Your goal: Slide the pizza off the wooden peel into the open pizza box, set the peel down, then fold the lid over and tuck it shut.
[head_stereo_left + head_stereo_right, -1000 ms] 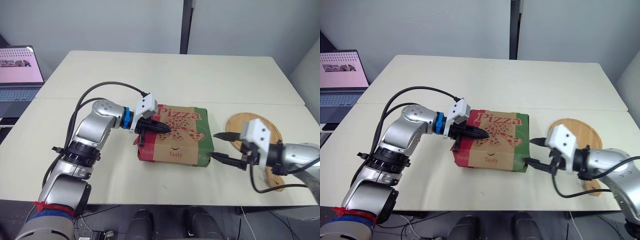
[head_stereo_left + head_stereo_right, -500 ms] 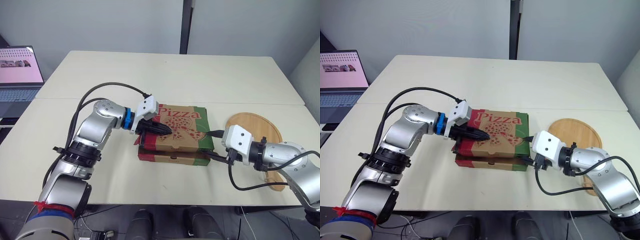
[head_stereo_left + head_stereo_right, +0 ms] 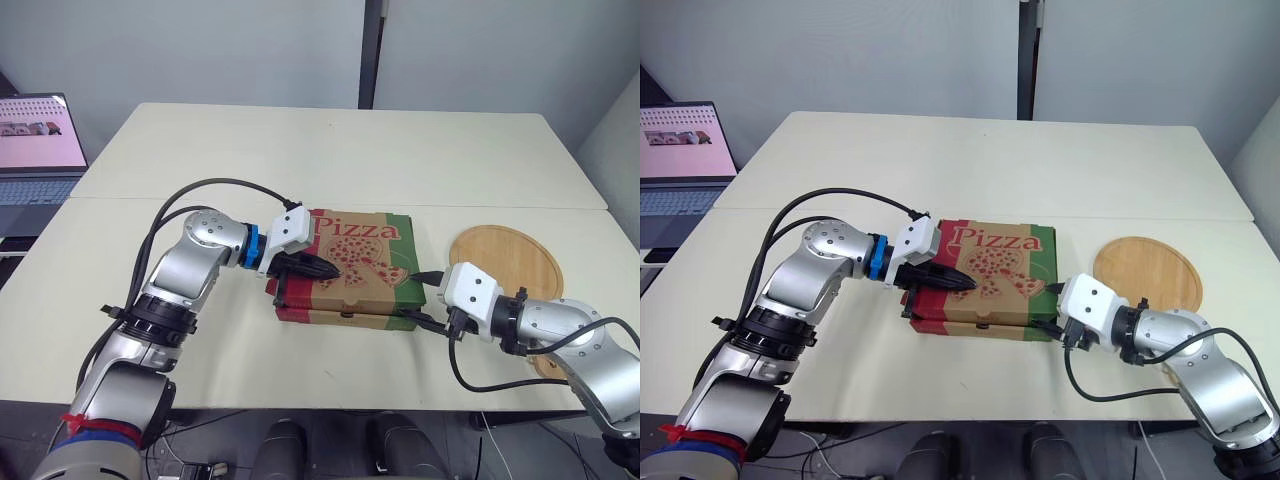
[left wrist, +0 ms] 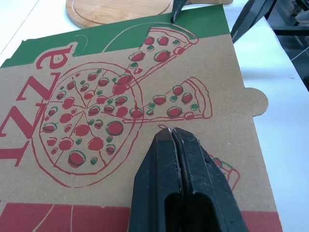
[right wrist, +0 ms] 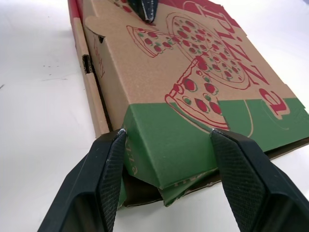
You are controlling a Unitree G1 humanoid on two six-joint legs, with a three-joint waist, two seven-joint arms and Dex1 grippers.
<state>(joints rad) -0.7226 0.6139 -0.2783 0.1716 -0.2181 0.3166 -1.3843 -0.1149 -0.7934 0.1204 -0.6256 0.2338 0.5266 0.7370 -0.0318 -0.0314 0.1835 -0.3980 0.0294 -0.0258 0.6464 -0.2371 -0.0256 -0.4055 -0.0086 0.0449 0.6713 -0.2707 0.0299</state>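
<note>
The pizza box (image 3: 365, 240) sits mid-table with its printed lid folded down over it; the pizza is hidden inside. My left gripper (image 3: 333, 268) is shut, its tips resting on the lid's pizza print (image 4: 96, 125). My right gripper (image 3: 425, 298) is open at the box's right front corner. Its fingers (image 5: 108, 164) straddle the lid's green side flap (image 5: 169, 150), which hangs outside the box wall. The round wooden peel (image 3: 505, 255) lies flat on the table right of the box, its handle behind my right arm.
A laptop (image 3: 35, 150) stands open off the table's far left edge. A seam (image 3: 500, 206) crosses the table behind the box. Bare tabletop stretches beyond the box and along its front side.
The lid still lies over the box under my left gripper. My right gripper has moved down at the box's right front corner.
</note>
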